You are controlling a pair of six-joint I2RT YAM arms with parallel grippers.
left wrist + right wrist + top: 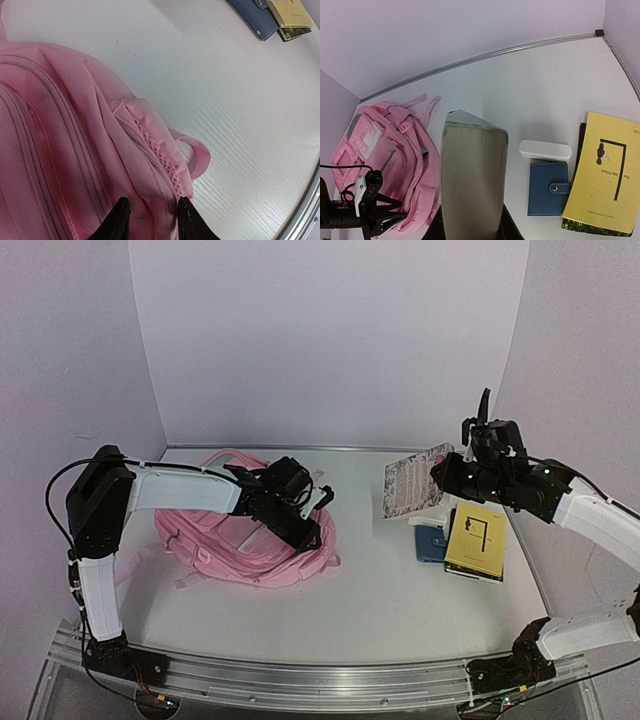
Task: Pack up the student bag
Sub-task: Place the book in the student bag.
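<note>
The student bag [245, 540] is a soft pink backpack lying flat on the left half of the white table, also visible in the right wrist view [385, 160]. My left gripper [305, 530] is at its right end. In the left wrist view the gripper [151, 215] is shut on a fold of the pink fabric [60, 140] beside a zip line, the fold filling the gap between the fingers. My right gripper [440, 472] is shut on a book with a patterned cover [415, 483], held up off the table to the right of the bag. In the right wrist view the book's page edge [472, 175] hides most of that gripper [470, 232].
A yellow book [476, 540] lies on a dark one at the right of the table. Beside it are a blue snap wallet [430, 543] and a white oblong case [545, 150]. A pink loop strap [197, 157] sticks out from the bag. Lilac walls close in the table.
</note>
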